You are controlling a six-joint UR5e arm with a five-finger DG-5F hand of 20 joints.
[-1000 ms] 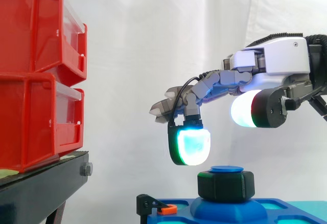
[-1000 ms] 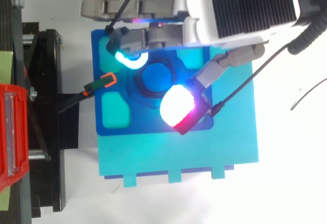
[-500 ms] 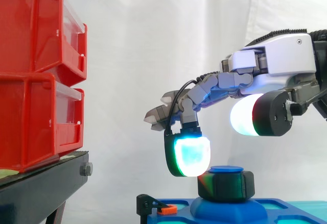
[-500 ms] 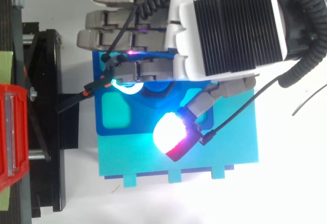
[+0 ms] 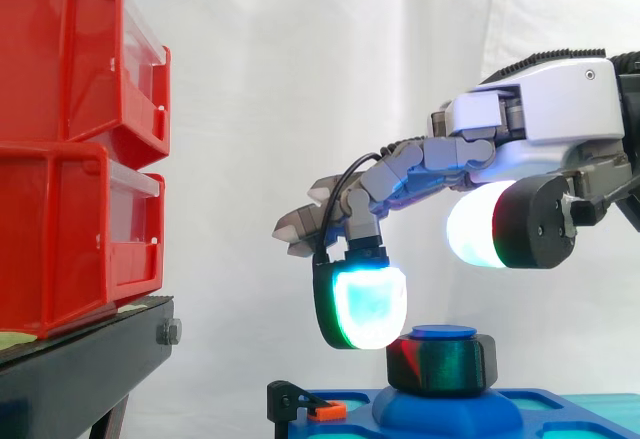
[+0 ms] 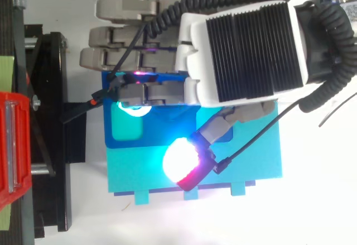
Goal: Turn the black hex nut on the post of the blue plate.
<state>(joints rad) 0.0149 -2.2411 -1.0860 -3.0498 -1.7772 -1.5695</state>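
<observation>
White curtain (image 5: 300, 79) fills the background. At the left, two red bins (image 5: 70, 149) are stacked on a black stand (image 5: 80, 369). Low in the side view lies the blue plate (image 5: 345, 427), and from above it sits on a paler teal board (image 6: 251, 164) just beside the stand. A small orange and black clip (image 5: 310, 406) sits at the plate's left edge.

The nut (image 5: 440, 362) is black and six-sided. It sits on the blue post (image 5: 443, 332) in the middle of the plate, with the post's flat cap showing just above it.

The hand (image 5: 540, 119) reaches in from the right, above the plate, and from above its back (image 6: 240, 49) covers the nut and post. Most of its fingers stretch out loosely to the left, well above the plate. One finger bends down, and its cyan-green pad (image 5: 365, 304) hangs at the nut's upper left edge; whether it touches the nut cannot be told. The thumb's white pad (image 5: 475, 224) floats above and to the right of the nut, clear of it. From above, that pad (image 6: 179, 162) glows over the near edge of the plate. The hand is open and relaxed, and it grips nothing.
</observation>
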